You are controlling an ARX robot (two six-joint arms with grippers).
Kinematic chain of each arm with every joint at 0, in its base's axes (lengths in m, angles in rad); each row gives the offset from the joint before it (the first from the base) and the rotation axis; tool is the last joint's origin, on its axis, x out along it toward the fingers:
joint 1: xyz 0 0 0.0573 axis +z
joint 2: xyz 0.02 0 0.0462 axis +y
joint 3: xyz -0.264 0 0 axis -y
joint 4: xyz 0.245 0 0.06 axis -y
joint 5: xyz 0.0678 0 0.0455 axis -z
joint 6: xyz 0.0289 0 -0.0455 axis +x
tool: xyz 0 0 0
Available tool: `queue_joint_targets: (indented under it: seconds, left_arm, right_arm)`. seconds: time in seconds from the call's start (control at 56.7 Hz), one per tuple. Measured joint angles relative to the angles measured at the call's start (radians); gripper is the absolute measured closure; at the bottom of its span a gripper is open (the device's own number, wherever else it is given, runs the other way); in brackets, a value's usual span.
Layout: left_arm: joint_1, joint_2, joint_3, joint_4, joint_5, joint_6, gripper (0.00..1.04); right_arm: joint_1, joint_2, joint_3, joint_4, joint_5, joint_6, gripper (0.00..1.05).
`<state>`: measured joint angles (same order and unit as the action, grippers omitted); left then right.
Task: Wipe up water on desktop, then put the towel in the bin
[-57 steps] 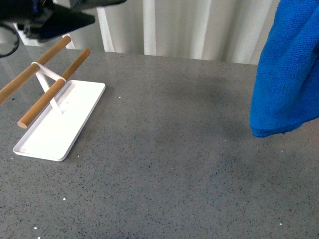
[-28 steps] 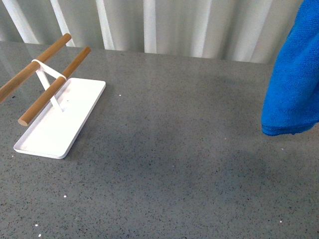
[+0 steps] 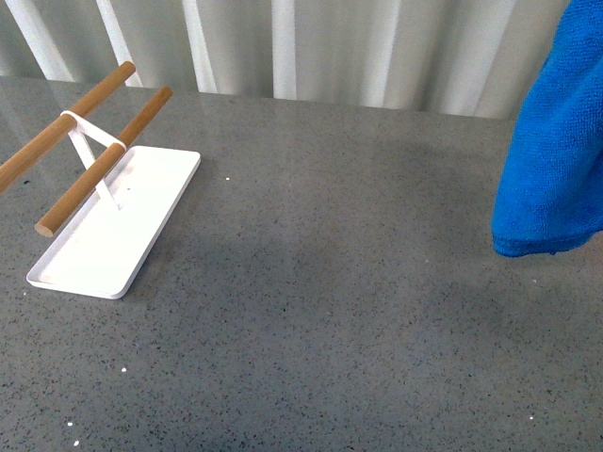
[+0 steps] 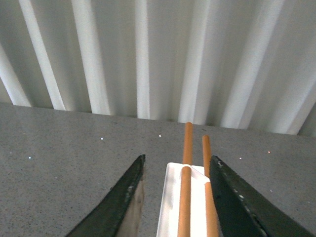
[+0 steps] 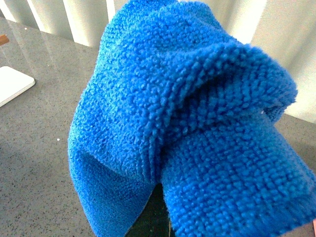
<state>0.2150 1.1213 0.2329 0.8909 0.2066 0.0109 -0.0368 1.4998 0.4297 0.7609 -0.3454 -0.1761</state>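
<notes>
Hanging at the right edge of my front view, the towel [image 3: 554,141] is clear of the desktop [image 3: 320,320] — lower hem in the air, top and right side cut off by the frame. Bright blue, fuzzy loops, bunched into thick folds; it fills nearly the whole right wrist view [image 5: 187,113].

Right gripper: fingers hidden behind the cloth, so I cannot tell how its jaws stand.

Left gripper [image 4: 177,159]: jaws spread wide, nothing between them, touching nothing.

White tray [image 3: 104,254] lies at the counter's left, two wooden rods [image 3: 99,176] on a white stand over it, well apart from the towel.

Faint darker patches on the speckled grey — wet or shadow, I cannot tell.
</notes>
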Motion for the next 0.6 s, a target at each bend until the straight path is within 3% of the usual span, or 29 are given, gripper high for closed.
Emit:
queue_joint_targets:
  seconds: [0.176,0.459,0.512,0.6]
  left_arm:
    - [-0.071,-0.15,-0.102,-0.064,-0.068,-0.012,1.01]
    - [-0.124,-0.294,-0.178,-0.123,-0.118,-0.013,1.01]
    - [-0.167,-0.313,-0.198,-0.116,-0.183,-0.013,1.01]
    - [-0.201,-0.349,-0.209,-0.157,-0.202,-0.013,1.01]
  right_arm:
    - [0.008,0.0,0.013,-0.039,0.043,0.001,1.01]
    - [0.024,0.0,0.039,-0.08,0.091,-0.003,1.01]
    - [0.026,0.0,0.041,-0.083,0.098,-0.004,1.01]
    - [0.028,0.0,0.046,-0.09,0.106,-0.005,1.01]
